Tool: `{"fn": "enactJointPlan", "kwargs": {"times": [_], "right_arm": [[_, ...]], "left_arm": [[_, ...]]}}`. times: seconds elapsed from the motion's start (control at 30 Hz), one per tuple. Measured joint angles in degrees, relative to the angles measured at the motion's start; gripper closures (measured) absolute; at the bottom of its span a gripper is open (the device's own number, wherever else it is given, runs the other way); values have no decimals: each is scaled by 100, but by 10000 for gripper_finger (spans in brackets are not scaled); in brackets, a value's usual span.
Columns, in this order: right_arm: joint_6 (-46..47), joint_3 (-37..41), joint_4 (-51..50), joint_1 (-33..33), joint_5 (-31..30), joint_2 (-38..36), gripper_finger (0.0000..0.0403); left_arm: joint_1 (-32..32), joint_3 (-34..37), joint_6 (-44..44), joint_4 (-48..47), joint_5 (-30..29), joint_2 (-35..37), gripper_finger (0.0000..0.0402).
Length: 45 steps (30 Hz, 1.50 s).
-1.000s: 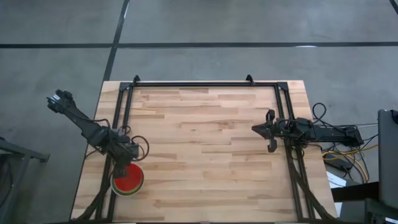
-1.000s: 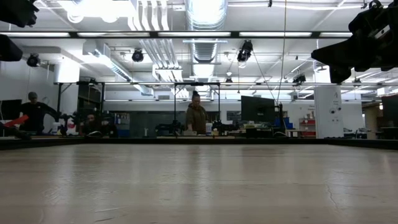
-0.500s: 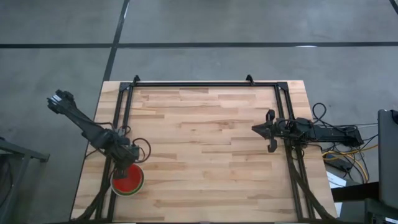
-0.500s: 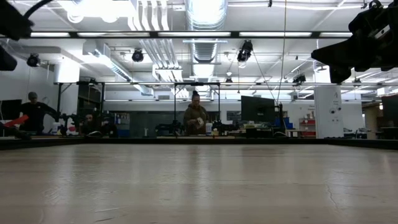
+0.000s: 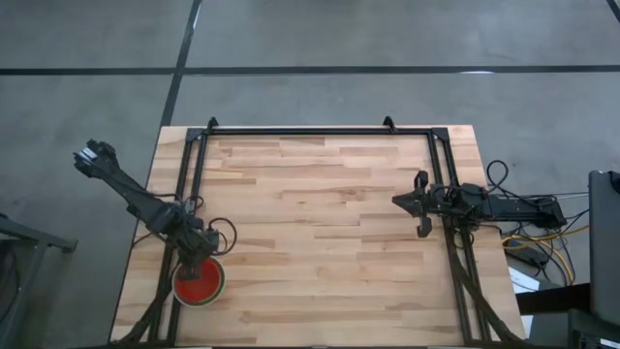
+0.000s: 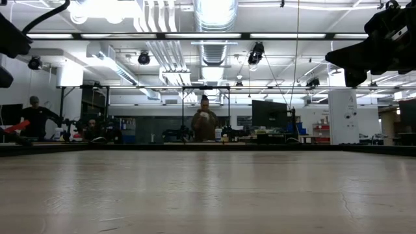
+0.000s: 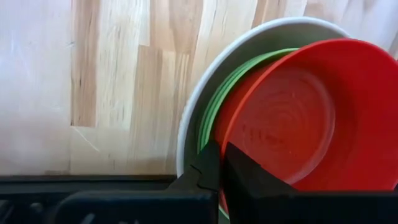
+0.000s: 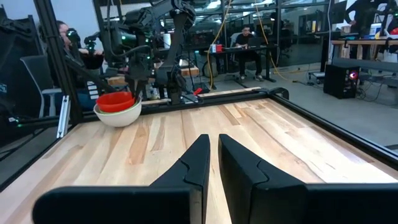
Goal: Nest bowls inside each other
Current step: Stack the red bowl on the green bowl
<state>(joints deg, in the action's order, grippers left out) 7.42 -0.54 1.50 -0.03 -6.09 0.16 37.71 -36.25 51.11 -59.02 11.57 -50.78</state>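
Closed, the left gripper (image 7: 221,163) pinches the smooth red bowl's (image 7: 292,118) rim over ridged green bowls (image 7: 214,109).

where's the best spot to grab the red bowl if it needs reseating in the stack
Probably its rim, from above. The red bowl sits tilted in the green bowls inside the white bowl, so its thin raised edge stands clear while its walls are buried in the stack. The left gripper is shut on that rim at the side nearest its arm, one finger inside and one outside.
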Motion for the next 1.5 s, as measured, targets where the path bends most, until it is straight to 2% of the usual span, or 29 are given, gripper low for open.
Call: {"fn": "enactJointPlan", "kwargs": {"times": [0.4, 0.77, 1.13, 1.5], "right_arm": [[-7, 0, 0, 1, -1, 2, 369], [-2, 0, 0, 0, 0, 2, 369], [2, 0, 0, 2, -2, 2, 369], [-2, 0, 0, 2, -1, 2, 369]], "left_arm": [[0, -2, 7, 116, -27, -1, 386], [0, -2, 42, 162, 84, 0, 324], [0, -2, 35, 155, 265, 9, 298], [0, -2, 31, 154, 267, 119, 233]]}}
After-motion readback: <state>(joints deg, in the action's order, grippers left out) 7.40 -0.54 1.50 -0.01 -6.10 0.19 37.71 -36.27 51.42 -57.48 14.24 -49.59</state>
